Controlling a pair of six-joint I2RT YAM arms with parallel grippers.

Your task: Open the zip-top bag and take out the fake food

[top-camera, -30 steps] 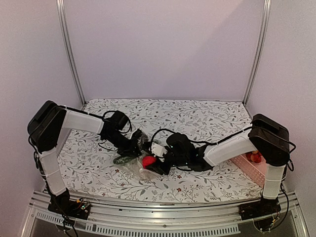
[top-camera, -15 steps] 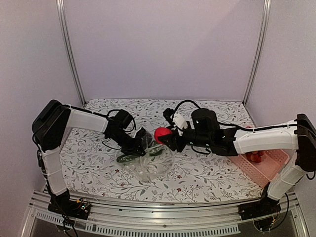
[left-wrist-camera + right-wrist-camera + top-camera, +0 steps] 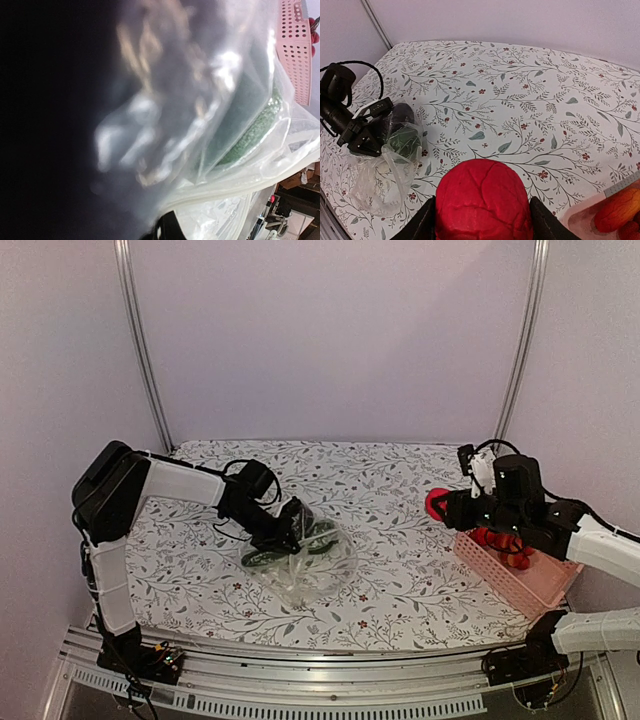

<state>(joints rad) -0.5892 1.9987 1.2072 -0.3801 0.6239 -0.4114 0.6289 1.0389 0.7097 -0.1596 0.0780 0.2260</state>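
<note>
Both grippers are occupied: the right gripper [image 3: 437,505] is clamped around a rounded red plastic tomato [image 3: 482,197], and the left gripper [image 3: 290,532] is pinched together on the upper edge of the clear, crinkly plastic zip-top bag [image 3: 310,568]. On the white leaf-patterned tablecloth [image 3: 400,475], the pink perforated plastic basket [image 3: 515,580] sits at the right edge and holds red and orange fake food pieces [image 3: 500,540] (how many cannot be told). The bag lies left of centre, well apart from the basket, with a bumpy green plastic cucumber [image 3: 257,127] inside it. The right arm stretches in low from the right, holding the tomato in the air just beside the basket's far left corner. The left arm is bent at the elbow, its wrist angled down to the bag.
</note>
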